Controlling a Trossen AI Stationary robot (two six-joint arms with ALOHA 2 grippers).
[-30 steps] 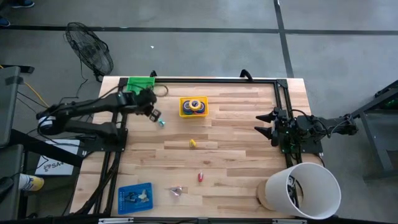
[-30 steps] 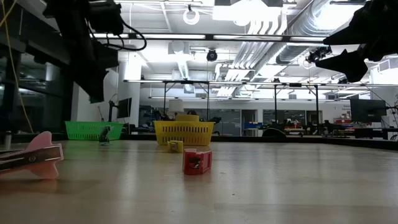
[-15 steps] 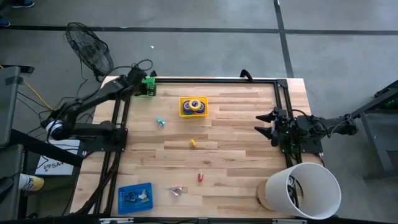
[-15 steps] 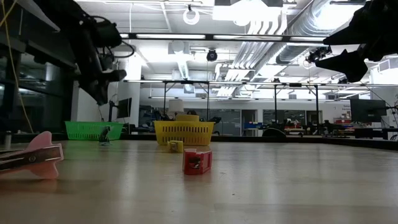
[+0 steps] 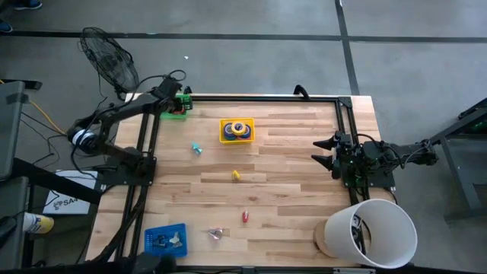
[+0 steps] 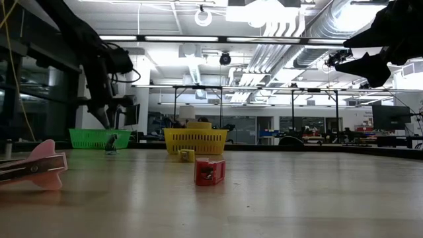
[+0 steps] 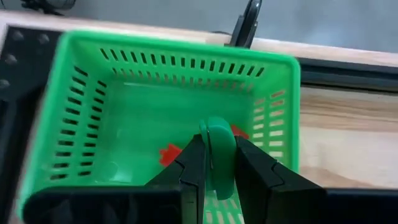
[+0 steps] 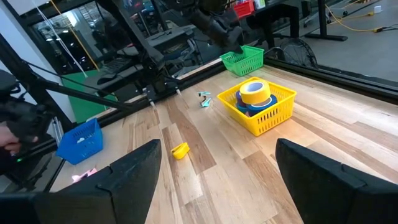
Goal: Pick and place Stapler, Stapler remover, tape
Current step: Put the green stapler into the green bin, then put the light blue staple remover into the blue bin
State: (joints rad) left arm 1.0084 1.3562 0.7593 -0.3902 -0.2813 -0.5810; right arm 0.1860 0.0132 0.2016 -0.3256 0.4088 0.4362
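My left gripper (image 5: 179,101) hangs over the green basket (image 5: 172,107) at the table's far left corner, shut on a small green piece (image 7: 217,152). Two red bits (image 7: 169,154) lie on the basket's floor. The tape rolls (image 5: 238,128) sit stacked in the yellow basket (image 5: 226,138). A small teal item (image 5: 196,149) lies on the table between the two baskets. A yellow piece (image 5: 236,176) and a red piece (image 5: 245,217) lie farther toward the near edge. My right gripper (image 5: 327,151) waits open at the table's right side. My left gripper pinches the green piece's two flat sides (image 7: 219,171) between its two fingers, which slant down from above. The piece's rounded end (image 7: 216,127) sticks out past the fingertips. It hangs clear above the green basket's floor.
A blue basket (image 5: 165,240) and a pink item (image 5: 217,234) sit near the front left. A white bucket (image 5: 373,232) stands at the front right corner. A black frame rail (image 5: 259,97) runs along the far edge. Bare wood lies across the middle.
My left gripper has swung from beside the teal item toward the table's far left corner, turning as it went, and now hangs over the green basket, a little lower. It has stayed shut.
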